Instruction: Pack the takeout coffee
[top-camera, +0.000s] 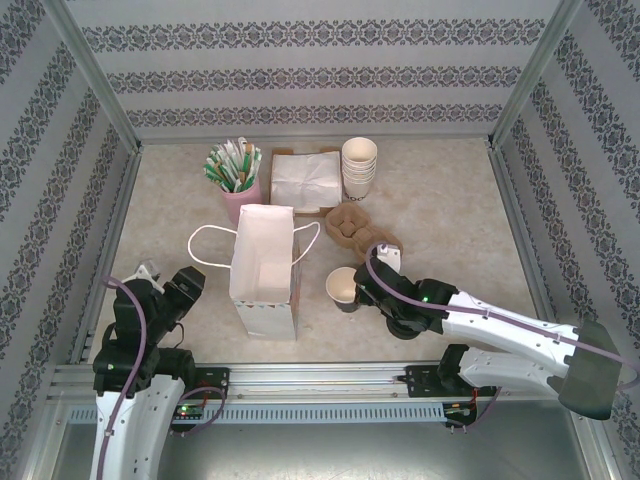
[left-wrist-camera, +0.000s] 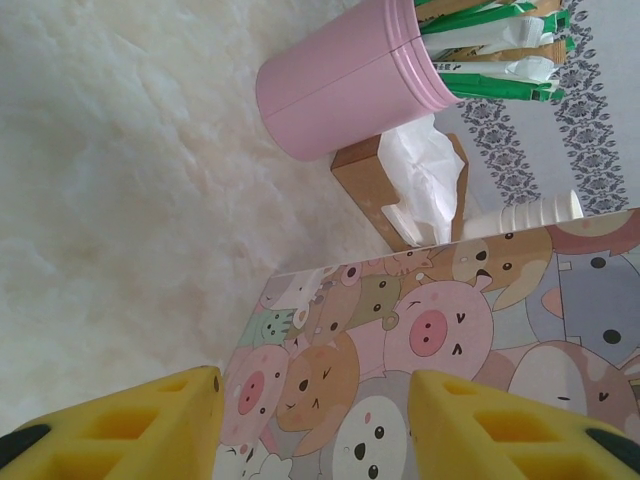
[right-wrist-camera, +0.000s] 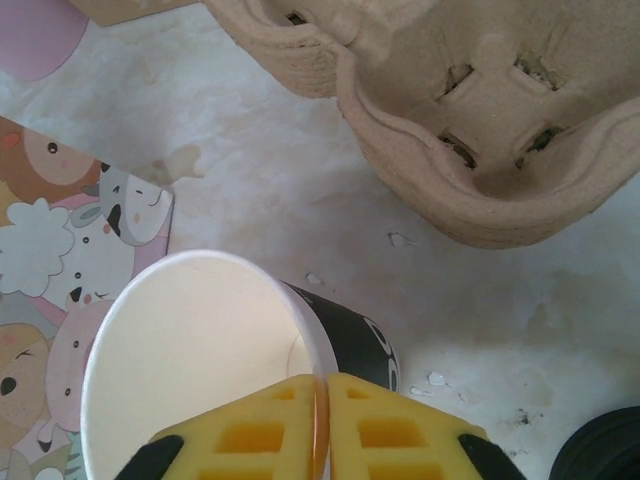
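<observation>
The left gripper (top-camera: 186, 284) is raised above the near left of the table (top-camera: 450, 220). Its yellow pads (left-wrist-camera: 150, 425) are spread wide with nothing between them, and they face the printed side of the paper bag (left-wrist-camera: 400, 350).

The right gripper (top-camera: 363, 290) reaches in from the near right. Its pads (right-wrist-camera: 385, 430) are pressed onto the rim of the coffee cup (right-wrist-camera: 200, 350) — one pad inside the mouth, one outside, with the wall pinched between them. The cup has no lid on it. Its inside is cream, and the black band on its side (right-wrist-camera: 355, 340) carries a pale curl of print too small to read. From above, the coffee cup (top-camera: 342, 287) is just right of the bag, near it but not touching.

The paper bag (top-camera: 265, 268) stands upright and open near the middle of the table, with its cord handles looped out to both sides. Its side shows cartoon pigs, bears and other animal faces, with no words to make out.

Just beyond the cup lies a brown cardboard cup carrier (top-camera: 350, 226) — its molded pockets (right-wrist-camera: 500, 150) face up.

Along the back stand a pink tub (top-camera: 243, 200) full of green-and-white wrapped sticks (left-wrist-camera: 500, 50), a brown box of white napkins (top-camera: 305, 178) and a stack of cream cups (top-camera: 359, 166).
</observation>
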